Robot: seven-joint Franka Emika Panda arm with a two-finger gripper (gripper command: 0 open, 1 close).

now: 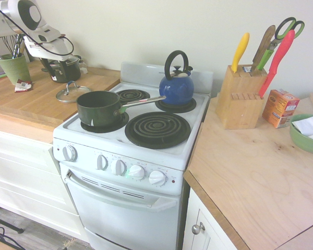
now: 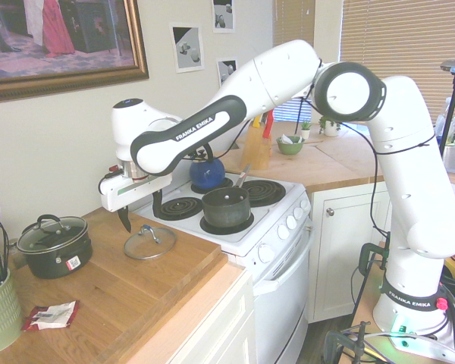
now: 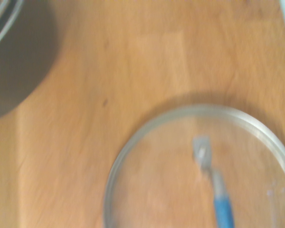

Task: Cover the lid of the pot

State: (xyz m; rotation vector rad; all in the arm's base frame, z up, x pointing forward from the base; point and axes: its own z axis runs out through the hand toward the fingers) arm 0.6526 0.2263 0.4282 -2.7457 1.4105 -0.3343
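**Hovering above the glass lid on the counter**

Looking across from the second exterior view, you have the two-finger gripper (image 2: pixel 140 215) hanging just above the wooden counter (image 2: pixel 129 296), beside the round clear glass lid with a silver metal rim (image 2: pixel 149 242). Its dark fingers (image 2: pixel 125 218) point down with a gap between them and nothing held. The lid lies flat on the wood, near the counter's edge where it meets the white electric stove (image 1: pixel 126 156).

The dark green-black saucepan with a long silver handle (image 1: pixel 100 108) sits uncovered on the front left coil burner, its handle pointing toward the stove's middle. You have open air above its rim; the blue kettle with a black handle (image 1: pixel 176 86) stands on the back burner, well apart. The large front burner (image 1: pixel 157 129) next to the saucepan is bare.

Behind the lid, a small two-handled dark pot with its own lid (image 2: pixel 54 244) sits close to the wall, and a green ribbed utensil cup (image 1: pixel 13 67) stands further along the counter. A small red and white packet (image 2: pixel 53 314) lies near the cup.

In the wrist view the lid's rim (image 3: pixel 133 142) fills the lower part, blurred; the bluish streak at its centre is probably the knob.

You can read "FRANKA EMIKA" on the arm's forearm (image 2: pixel 186 130).
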